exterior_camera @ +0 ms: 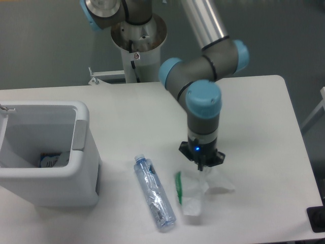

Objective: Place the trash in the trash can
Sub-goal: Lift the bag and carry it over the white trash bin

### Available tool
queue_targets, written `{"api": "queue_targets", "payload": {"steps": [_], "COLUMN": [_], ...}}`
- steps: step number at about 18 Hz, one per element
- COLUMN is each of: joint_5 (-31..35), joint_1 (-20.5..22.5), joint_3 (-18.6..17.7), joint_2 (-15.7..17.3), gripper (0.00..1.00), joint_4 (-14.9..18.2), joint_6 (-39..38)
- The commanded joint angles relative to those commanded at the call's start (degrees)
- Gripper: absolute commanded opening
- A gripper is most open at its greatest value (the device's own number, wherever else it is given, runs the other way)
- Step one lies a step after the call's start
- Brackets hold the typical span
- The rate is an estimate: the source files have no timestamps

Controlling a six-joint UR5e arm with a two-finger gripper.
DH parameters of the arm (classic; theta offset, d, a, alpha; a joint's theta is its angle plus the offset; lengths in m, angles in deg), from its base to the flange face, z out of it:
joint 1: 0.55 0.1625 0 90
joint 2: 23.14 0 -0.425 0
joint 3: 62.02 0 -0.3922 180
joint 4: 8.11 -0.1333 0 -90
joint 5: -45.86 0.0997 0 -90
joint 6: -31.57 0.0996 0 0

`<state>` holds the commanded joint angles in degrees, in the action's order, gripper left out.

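My gripper (202, 166) is shut on the top of the crumpled clear plastic wrapper (194, 190), whose green strip (179, 187) runs down its left side. The wrapper hangs from the fingers with its lower part near or on the table; I cannot tell which. A clear, bluish crushed bottle (154, 192) lies on the table left of the wrapper, cap pointing away. The white trash can (81, 168) stands at the left edge of the table, well left of the gripper, with a small piece of litter (51, 160) at its bottom.
The arm's grey and blue joints (203, 76) rise behind the gripper toward the base (138, 35) at the back. A white table (264, 127) carries everything; its front edge is close to the wrapper.
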<state>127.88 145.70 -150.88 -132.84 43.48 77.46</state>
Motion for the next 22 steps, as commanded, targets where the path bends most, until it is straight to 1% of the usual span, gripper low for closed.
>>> {"api": "queue_targets", "payload": {"steps": [3, 5, 7, 11, 13, 14, 15, 17, 21, 22], "joint_5": [-4.4, -8.35, -11.26, -16.88, -20.05, -20.32, -20.41, -20.32, -19.97, -20.06], "joint_1": [1.14, 1.23, 0.71, 0.35, -0.78, -1.22, -1.66, -4.73, -9.57, -10.62], "joint_3": [3.6, 5.63, 6.34, 5.64, 5.29, 5.2, 5.02, 3.88, 1.34, 0.98], "joint_2": [1.24, 3.86, 5.97, 12.65, 15.73, 17.05, 18.02, 19.43, 21.54, 21.63], "gripper": [0.0, 0.0, 0.0, 0.0, 0.0, 0.0, 0.0, 0.0, 0.0, 0.0], "joint_4": [3.51, 6.58, 7.91, 8.53, 8.53, 8.53, 8.62, 8.53, 7.83, 7.83], "joint_6": [-3.43, -6.86, -7.57, -7.4, -7.66, -8.01, -8.62, -8.89, -8.28, -8.1]}}
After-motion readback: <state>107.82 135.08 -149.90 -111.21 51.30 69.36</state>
